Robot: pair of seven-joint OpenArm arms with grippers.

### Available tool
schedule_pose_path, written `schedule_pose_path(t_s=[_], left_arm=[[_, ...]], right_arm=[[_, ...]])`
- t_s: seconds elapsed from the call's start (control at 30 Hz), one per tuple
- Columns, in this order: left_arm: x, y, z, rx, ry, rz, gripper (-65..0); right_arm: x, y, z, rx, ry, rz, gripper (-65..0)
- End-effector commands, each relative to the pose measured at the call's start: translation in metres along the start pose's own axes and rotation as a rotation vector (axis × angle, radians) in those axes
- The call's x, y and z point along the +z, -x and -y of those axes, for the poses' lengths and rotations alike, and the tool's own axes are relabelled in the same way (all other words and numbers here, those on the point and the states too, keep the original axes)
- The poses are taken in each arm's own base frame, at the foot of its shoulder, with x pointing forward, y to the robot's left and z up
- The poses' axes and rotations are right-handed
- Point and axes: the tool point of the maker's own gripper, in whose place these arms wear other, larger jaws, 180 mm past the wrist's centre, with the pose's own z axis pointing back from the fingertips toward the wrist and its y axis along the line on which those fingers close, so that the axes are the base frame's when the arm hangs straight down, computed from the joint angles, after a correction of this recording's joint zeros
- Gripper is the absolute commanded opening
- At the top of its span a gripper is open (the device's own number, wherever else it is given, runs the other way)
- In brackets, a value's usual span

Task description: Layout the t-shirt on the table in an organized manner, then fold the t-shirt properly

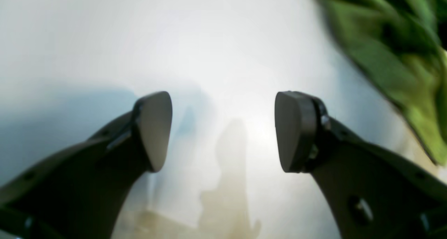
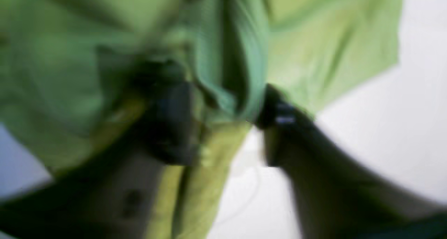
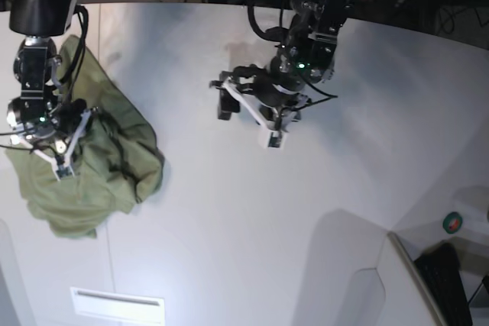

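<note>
White, smooth and curved at its far edge, the table (image 3: 252, 219) fills nearly all of the base view, with a thin dark seam running down its left part and a pale label (image 3: 117, 307) stuck near the front edge.

Nearest of the task's things is the t-shirt (image 3: 92, 181), a crumpled olive heap at the left side of the table, bunched into deep folds with no sleeve or hem laid out. It looks light, limp and thin, so it should drape and slide freely on the slick top; nothing in it is fragile. A pinch on a single layer at an edge, a shoulder seam or the hem, would likely spread it better than a grab into the bulk, which risks lifting several layers at once.

On the heap's far left part sits the right gripper (image 3: 59, 143), down among the folds. Its wrist view is heavily blurred: green cloth (image 2: 314, 46) crowds between and around the dark fingers (image 2: 279, 113), but whether they have pinched it or only bracket it I cannot tell.

Farther back and toward the middle hangs the left gripper (image 3: 248, 104), above bare table and well apart from the shirt. Its pads (image 1: 295, 130) stand spread wide with nothing between them, the cloth only at the upper right corner of its own view.
</note>
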Motion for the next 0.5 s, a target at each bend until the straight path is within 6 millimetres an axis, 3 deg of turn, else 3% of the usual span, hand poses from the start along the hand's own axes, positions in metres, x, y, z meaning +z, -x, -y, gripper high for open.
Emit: schedule_pose_path(t_s=[0.0, 0.03, 0.1, 0.2, 0.33, 0.47], left_arm=[[0.006, -0.019, -0.004, 0.009, -0.008, 0.065, -21.6], [0.011, -0.022, -0.011, 0.020, -0.025, 0.078, -21.6], [0.018, -0.023, -0.022, 0.013, -0.048, 0.087, -21.6], [0.017, -0.015, -0.009, -0.046, -0.013, 0.061, -21.6], [0.007, 0.002, 0.033, -0.118, 0.086, 0.009, -21.6], [-0.013, -0.001, 0.108, -0.233, 0.240, -0.014, -21.6]], right_arm=[[0.007, -0.024, 0.024, 0.005, 0.053, 0.055, -59.3], [0.010, -0.029, 0.031, 0.002, 0.068, 0.060, -65.0], [0.014, -0.038, 0.046, 0.009, 0.097, 0.078, -65.0], [0.027, -0.056, 0.074, 0.020, 0.156, 0.118, -65.0], [0.049, -0.074, 0.110, 0.036, 0.240, 0.158, -65.0], [0.067, -0.089, 0.126, 0.035, 0.289, 0.172, -65.0]])
